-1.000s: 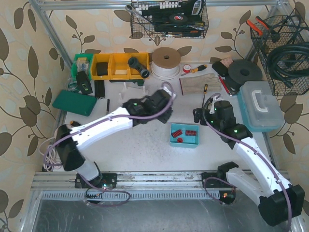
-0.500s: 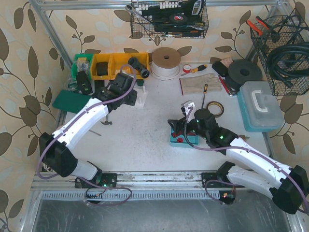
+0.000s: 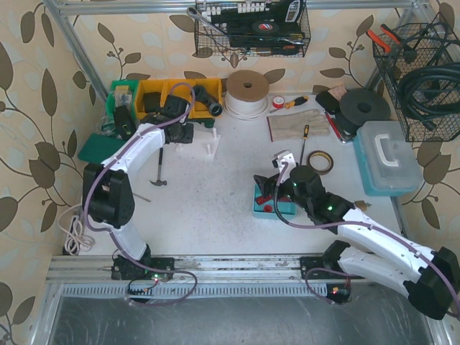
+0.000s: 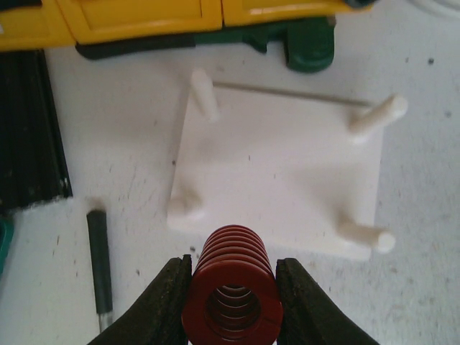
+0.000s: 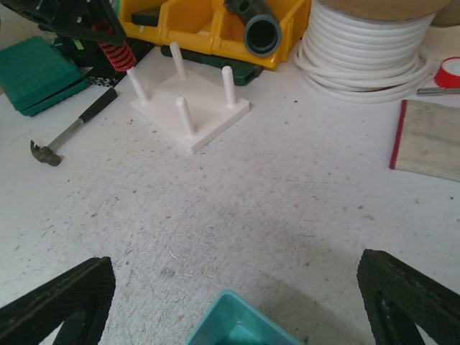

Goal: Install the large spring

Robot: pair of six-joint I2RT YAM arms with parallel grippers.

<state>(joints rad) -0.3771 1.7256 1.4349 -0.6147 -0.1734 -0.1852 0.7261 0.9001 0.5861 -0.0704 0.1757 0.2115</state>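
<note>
1 large red spring (image 4: pixel 231 277) clamped in left gripper (image 4: pixel 230 291), now swung to 4-peg board (image 4: pixel 280 172); right gripper (image 5: pixel 233 298) agape; seating next.

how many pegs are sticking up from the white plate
4. One stands at each corner of the white base plate: far-left peg, far-right peg, near-left peg, near-right peg, as the left wrist view shows them. None looks hidden.

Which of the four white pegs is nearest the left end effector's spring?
The peg at the lower-left corner of the board in the left wrist view, just beyond the red spring; the other three are farther.
</note>
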